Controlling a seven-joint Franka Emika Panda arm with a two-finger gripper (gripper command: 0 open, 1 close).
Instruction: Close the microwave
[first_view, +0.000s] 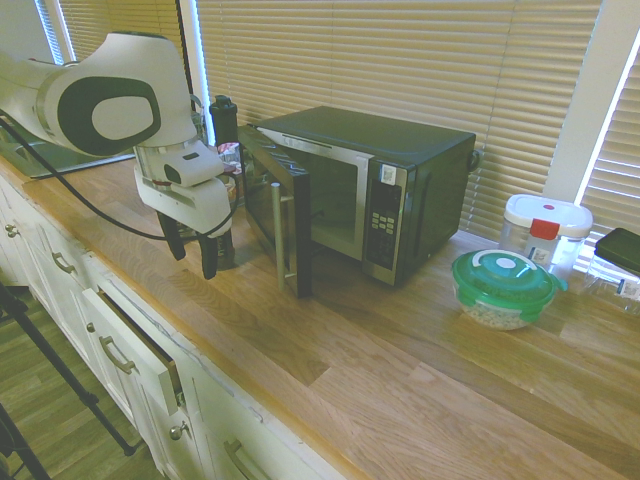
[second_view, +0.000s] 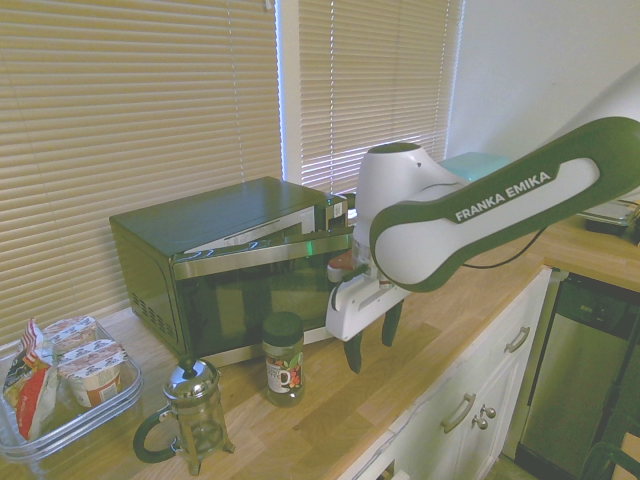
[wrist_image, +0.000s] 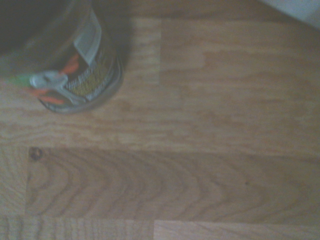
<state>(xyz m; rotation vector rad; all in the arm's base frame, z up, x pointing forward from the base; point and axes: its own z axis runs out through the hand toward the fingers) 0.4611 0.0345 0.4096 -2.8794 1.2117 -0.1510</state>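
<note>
The microwave (first_view: 412, 150) sits along the desk's (first_view: 400, 380) back edge, by the blinds, with its door (first_view: 259, 195) swung out toward the front edge. The big boxy body looks heavy enough to stay put under a light push, though a hard shove might slide it on the smooth wood. The door should be much the lighter part, turning freely on its hinge, then perhaps stiffening at the latch (these often want one last firm press). Its dark glass is probably slick and best spared a knock from hard fingertips. For a hold, I'd choose the upright bar handle (first_view: 280, 235) near the free edge, where leverage is best; for closing, though, no grasp seems needed, only a steady push on the outer face near that bar, following the door's arc.

Just outside the door, over the desk toward its front edge, hangs the hand (first_view: 194, 262), its fingers parted and nothing between them. Close to the door's outer face stands a jar (second_view: 284, 370) with a dark lid; a low sweep could tip it. Farther out are a glass coffee press (second_view: 200, 412) and a clear tub (second_view: 112, 412) of packets, while a green-lidded bowl (first_view: 503, 285) stands beyond the microwave's other side.
</note>
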